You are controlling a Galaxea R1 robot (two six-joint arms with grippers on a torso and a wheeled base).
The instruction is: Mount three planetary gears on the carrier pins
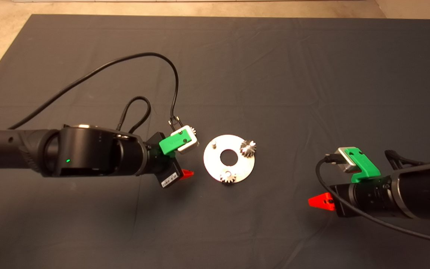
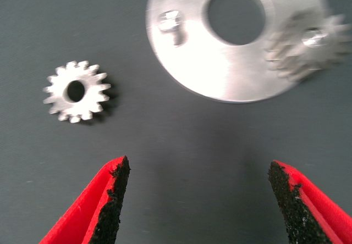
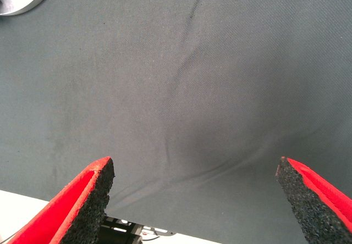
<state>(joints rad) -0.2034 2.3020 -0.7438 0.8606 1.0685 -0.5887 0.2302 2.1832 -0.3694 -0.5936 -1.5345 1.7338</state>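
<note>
Mat (image 1: 274,74) carries everything. Left arm comes in from the left, right arm from the right, both low over the mat.

Disc (image 1: 215,164) sits mid-mat, flat, centre hole clear. Two gears look seated on pins: one at the disc's far-right rim (image 1: 248,148), one at the near rim (image 1: 228,176). Third pin (image 1: 214,143) stands bare on the disc's far-left side; also visible bare in the left wrist view (image 2: 169,20).

Third gear (image 2: 76,90) lies flat on the mat, just beside the disc on its left side, not touching it. In the head view it's mostly hidden behind the left wrist camera, only a few teeth showing.

Left gripper (image 2: 198,197) hovers just short of that loose gear, fingers about half open, holding nothing. The gear is off to one side of the gap, not between the pads.

Right gripper (image 3: 195,197) sits well to the right of the disc, fingers spread, empty, looking at bare mat.

Progress, my read: two of three done. Left: grab the loose gear, drop its bore over the bare pin.
</note>
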